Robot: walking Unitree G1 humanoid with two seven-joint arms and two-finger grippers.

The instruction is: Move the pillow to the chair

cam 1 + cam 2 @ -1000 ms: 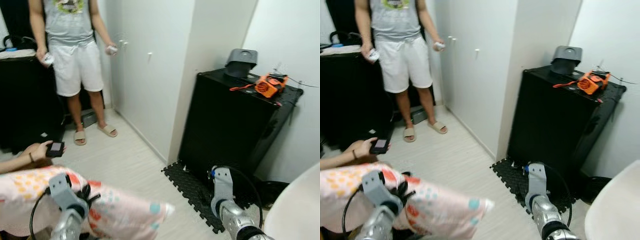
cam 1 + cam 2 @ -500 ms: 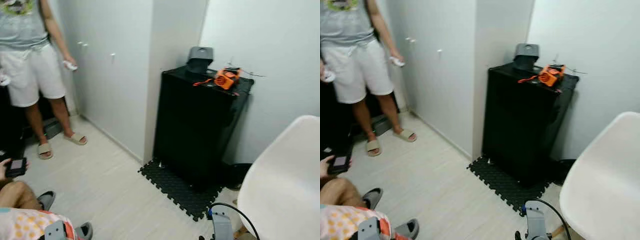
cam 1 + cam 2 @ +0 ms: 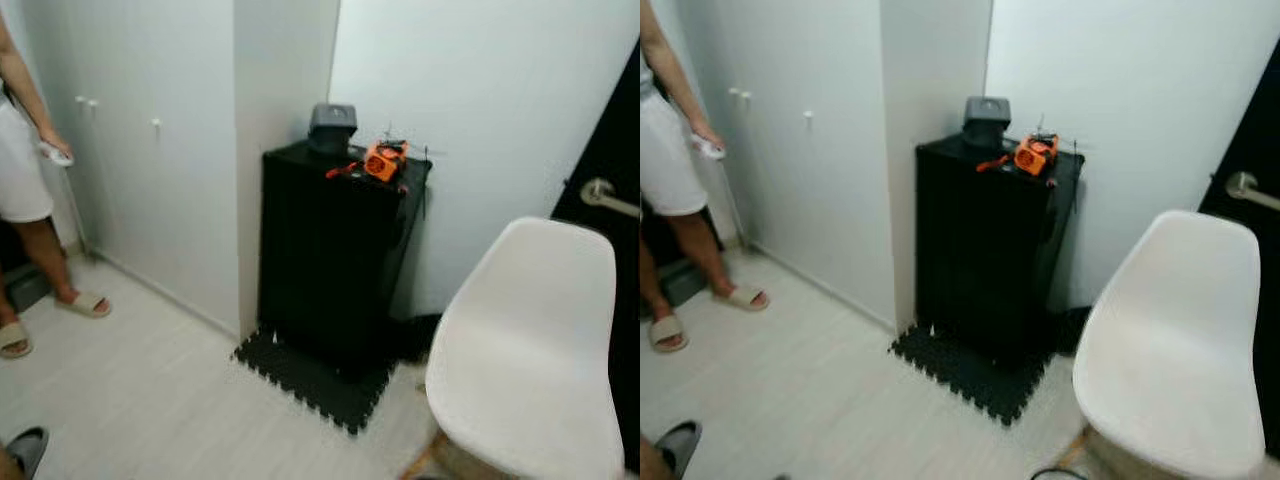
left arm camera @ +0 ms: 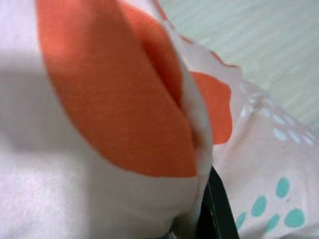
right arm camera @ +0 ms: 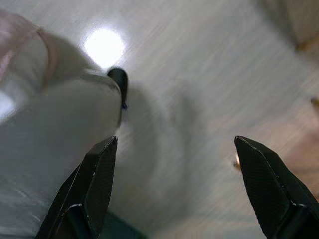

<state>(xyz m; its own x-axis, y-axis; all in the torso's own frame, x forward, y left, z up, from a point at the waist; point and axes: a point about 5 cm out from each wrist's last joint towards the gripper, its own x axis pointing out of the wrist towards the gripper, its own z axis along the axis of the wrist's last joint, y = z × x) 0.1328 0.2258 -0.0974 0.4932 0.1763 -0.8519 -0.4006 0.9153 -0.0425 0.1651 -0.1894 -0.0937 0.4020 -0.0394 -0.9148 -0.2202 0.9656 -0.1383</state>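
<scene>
As the camera turned, the chair [image 3: 530, 340] neared.

Pillow [image 4: 99, 114]: pale pink fabric, orange patches, teal dots; bunched, pressed close against left wrist camera. Chair [image 3: 530, 350]: white moulded shell seat, upright, beside black door, unoccupied.

person [image 3: 670, 170] cut off at edge

Black cabinet [image 3: 335, 255] on dark mat [image 3: 310, 375], orange tool [image 3: 385, 160] atop; person [image 3: 675, 190] perhaps holding controller.
</scene>
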